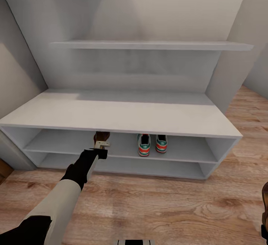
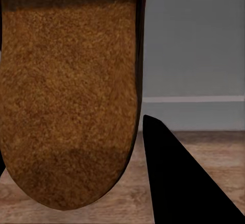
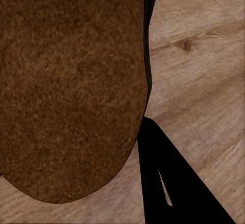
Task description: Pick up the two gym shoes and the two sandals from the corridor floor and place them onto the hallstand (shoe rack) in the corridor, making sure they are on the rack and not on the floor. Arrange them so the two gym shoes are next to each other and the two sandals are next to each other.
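Observation:
The pale grey hallstand stands ahead on the corridor floor. Two gym shoes sit side by side on its upper shoe shelf, heels toward me. My left gripper is shut on a brown sandal at the front of that same shelf, left of the shoes; whether it rests on the shelf I cannot tell. The left wrist view shows its tan footbed beside one black finger. A second sandal is held over the floor by my right gripper's finger, and shows at the head view's right edge.
A long wall shelf hangs above the wide bench top. The lower shoe shelf lies beneath the upper one. Grey walls close in on both sides of the unit. Open plank floor stretches between me and the unit.

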`<state>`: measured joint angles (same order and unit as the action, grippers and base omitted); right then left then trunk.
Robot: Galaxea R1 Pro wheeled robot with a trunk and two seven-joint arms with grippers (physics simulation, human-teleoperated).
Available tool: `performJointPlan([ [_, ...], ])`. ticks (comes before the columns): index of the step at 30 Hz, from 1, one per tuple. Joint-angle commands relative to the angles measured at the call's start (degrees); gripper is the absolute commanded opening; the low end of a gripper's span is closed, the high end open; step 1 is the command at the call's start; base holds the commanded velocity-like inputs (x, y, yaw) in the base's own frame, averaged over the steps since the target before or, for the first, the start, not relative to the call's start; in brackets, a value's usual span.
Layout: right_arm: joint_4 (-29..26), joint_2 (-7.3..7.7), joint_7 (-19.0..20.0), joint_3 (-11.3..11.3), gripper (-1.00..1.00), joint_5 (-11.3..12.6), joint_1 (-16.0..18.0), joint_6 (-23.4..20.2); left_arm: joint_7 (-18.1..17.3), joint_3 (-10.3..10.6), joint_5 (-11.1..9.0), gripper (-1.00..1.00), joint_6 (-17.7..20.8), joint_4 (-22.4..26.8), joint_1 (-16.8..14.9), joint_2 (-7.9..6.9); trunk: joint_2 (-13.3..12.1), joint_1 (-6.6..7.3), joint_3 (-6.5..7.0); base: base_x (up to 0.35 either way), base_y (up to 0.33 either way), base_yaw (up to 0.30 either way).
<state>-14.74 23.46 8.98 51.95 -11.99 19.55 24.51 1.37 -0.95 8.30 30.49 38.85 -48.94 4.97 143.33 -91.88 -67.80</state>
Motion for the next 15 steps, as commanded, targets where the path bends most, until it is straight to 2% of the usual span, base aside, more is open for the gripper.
performJointPlan([
  [1, 0.1, 0.00, 0.3, 0.5, -1.00, -0.4, 0.1, 0.2, -0.1, -0.1, 0.7, -1.00, 0.3, 0.1, 0.0, 0.04, 0.0, 0.01, -0.05, 0.017, 0.000, 0.000],
  [4, 0.1, 0.00, 0.3, 0.5, -1.00, -0.4, 0.1, 0.2, -0.1, -0.1, 0.6, -1.00, 0.3, 0.1, 0.0, 0.04, 0.0, 0.01, -0.05, 0.084, 0.000, 0.000],
  [10, 0.1, 0.01, 0.3, 0.5, -1.00, -0.4, 0.1, 0.2, -0.1, -0.2, 0.6, -1.00, 0.3, 0.1, 0.0, 0.04, 0.0, 0.01, -0.05, 0.267, 0.000, 0.000],
  [15, 0.1, 0.03, 0.3, 0.5, -1.00, -0.4, 0.1, 0.2, -0.1, -0.2, 0.6, -1.00, 0.3, 0.1, 0.0, 0.04, 0.0, 0.01, -0.05, 0.073, 0.000, 0.000],
])
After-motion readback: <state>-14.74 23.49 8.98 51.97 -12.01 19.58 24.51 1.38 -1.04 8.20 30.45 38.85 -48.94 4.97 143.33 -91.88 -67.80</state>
